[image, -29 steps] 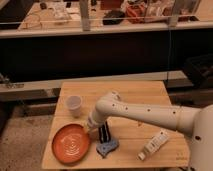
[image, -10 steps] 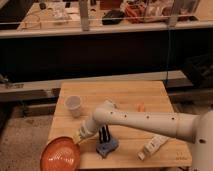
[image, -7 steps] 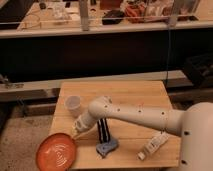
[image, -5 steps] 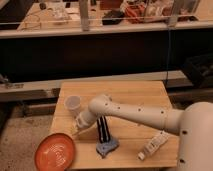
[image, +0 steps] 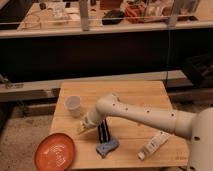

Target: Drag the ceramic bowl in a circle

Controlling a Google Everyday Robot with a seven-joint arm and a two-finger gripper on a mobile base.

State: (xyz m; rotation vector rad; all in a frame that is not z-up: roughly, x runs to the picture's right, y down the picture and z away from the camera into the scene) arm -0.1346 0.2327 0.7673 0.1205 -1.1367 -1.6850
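The ceramic bowl (image: 55, 152) lies at the tabletop's (image: 135, 95) front-left corner, overhanging its left edge. It sits near the gripper (image: 82, 128), lower left of it and apart. Whether the gripper is spread or pressed together cannot be told.

Glossy orange-red ceramic bowl (image: 55, 152); matt wood table (image: 135, 92) (smooth pale gripper (image: 82, 128) beside cup (image: 73, 105)).

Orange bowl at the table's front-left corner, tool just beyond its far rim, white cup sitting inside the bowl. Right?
No. The camera view shows the white cup standing apart from the orange bowl, behind it, not inside. The rest holds: bowl at the front-left corner, tool just beyond its far rim.
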